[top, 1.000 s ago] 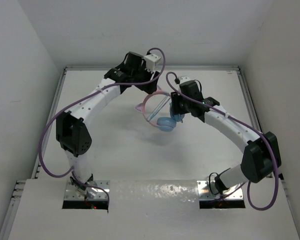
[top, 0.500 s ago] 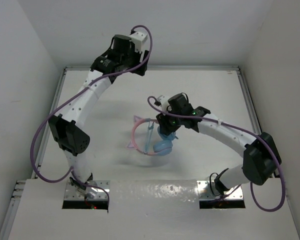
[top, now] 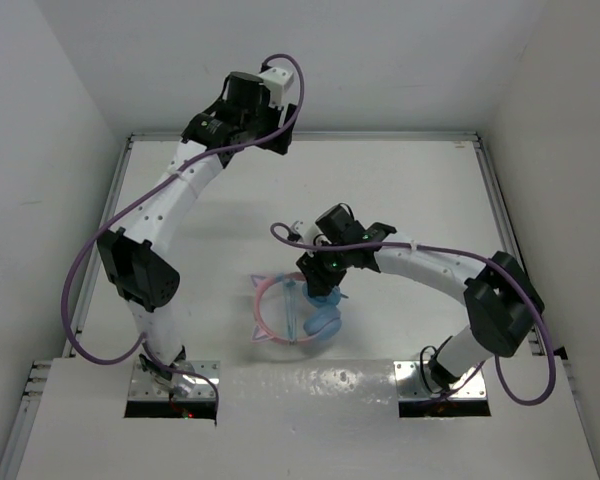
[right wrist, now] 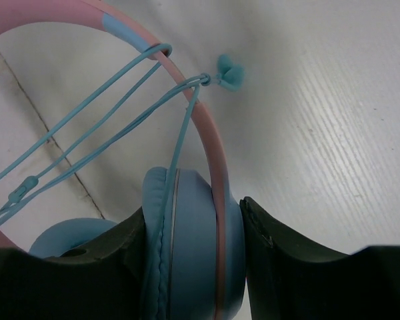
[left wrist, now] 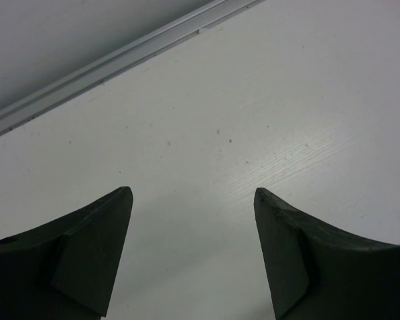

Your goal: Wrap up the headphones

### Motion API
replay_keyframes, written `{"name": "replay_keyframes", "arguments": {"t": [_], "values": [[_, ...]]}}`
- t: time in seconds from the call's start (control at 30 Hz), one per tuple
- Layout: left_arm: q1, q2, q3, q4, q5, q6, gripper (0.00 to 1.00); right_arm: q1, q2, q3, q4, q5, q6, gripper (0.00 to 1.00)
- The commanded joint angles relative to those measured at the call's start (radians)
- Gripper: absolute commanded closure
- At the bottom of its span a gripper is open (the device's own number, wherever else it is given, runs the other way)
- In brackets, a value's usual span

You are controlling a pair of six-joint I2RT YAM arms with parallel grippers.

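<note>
The headphones (top: 302, 318) hang from my right gripper (top: 325, 283) just above the near middle of the table. Their pink headband (right wrist: 207, 127) loops toward the left. The right gripper (right wrist: 193, 250) is shut on one light blue ear cup (right wrist: 187, 253), with the headband strip pinched against it. The thin teal cable (right wrist: 87, 140) is wound in several strands across the headband, and its plug (right wrist: 229, 73) sticks out beside the band. The second ear cup (right wrist: 67, 240) shows at lower left. My left gripper (top: 270, 125) is open and empty, high at the far left, over bare table (left wrist: 207, 133).
A metal rail (left wrist: 113, 63) runs along the table's far edge below the back wall. White walls close in the left, right and back sides. The taped front ledge (top: 310, 385) lies just below the headphones, between the two arm bases.
My right gripper has carried the headphones from the table's middle toward the near front edge. My left arm let go, lifted back to the far left and now stays still.
</note>
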Motion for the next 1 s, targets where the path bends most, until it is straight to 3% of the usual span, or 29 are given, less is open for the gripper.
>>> {"name": "replay_keyframes", "arguments": {"t": [0.0, 0.3, 0.57, 0.97], "values": [[-0.002, -0.020, -0.004, 0.017, 0.003, -0.002, 0.29, 0.037, -0.026, 0.005, 0.028, -0.031, -0.022, 1.00], [-0.002, -0.017, -0.017, 0.016, 0.017, -0.005, 0.30, 0.129, -0.055, -0.021, 0.034, 0.009, -0.021, 1.00], [-0.003, -0.013, -0.028, 0.011, 0.043, -0.008, 0.31, 0.129, -0.041, -0.055, 0.092, 0.009, -0.021, 1.00], [-0.006, -0.021, -0.047, 0.005, 0.051, -0.010, 0.33, 0.078, 0.040, -0.009, 0.217, 0.138, -0.024, 1.00]]}}
